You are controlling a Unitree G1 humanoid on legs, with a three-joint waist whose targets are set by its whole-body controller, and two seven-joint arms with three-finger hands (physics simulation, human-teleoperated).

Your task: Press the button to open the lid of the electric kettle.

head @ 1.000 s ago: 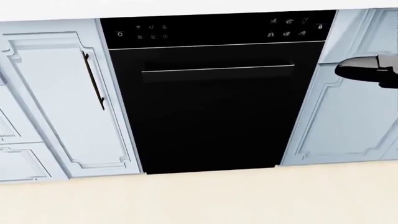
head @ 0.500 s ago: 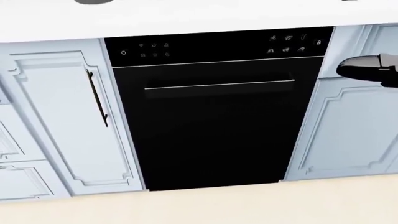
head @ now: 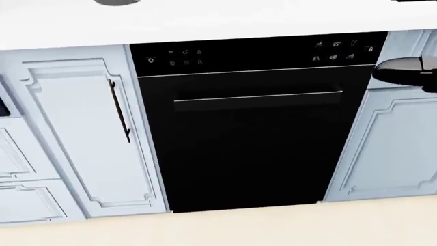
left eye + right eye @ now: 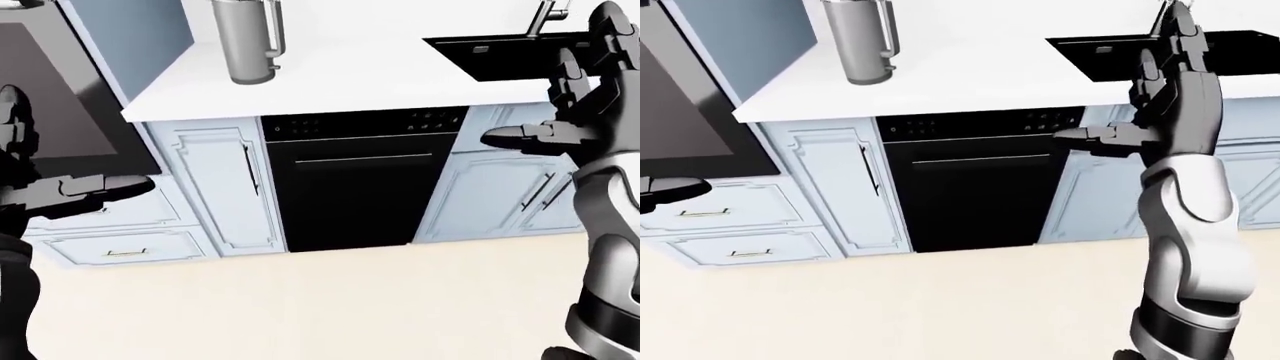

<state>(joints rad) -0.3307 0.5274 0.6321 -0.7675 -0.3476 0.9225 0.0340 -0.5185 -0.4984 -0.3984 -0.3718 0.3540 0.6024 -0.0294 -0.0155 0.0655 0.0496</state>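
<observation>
The grey metal electric kettle (image 4: 245,41) stands upright on the white counter (image 4: 340,82), near its left end at the top of the left-eye view. Its lid looks shut; the button is too small to make out. Only its base (image 3: 116,2) shows at the top edge of the head view. My left hand (image 4: 60,161) is open and empty, low at the left and far below the kettle. My right hand (image 4: 556,97) is open and empty, fingers up, raised before the cabinet to the right of the dishwasher. One finger of it (image 3: 403,69) shows in the head view.
A black dishwasher (image 3: 252,138) sits under the counter in the middle. A black sink (image 4: 510,52) with a tap is at the right. A dark oven (image 4: 60,97) is at the left. Pale blue cabinet doors (image 3: 82,133) and drawers (image 4: 120,247) flank the dishwasher, above a beige floor.
The whole head view has shifted: the dishwasher and cabinets slid down and to the right, so the camera moved. The kettle's base came into view at the top. My right hand keeps its place.
</observation>
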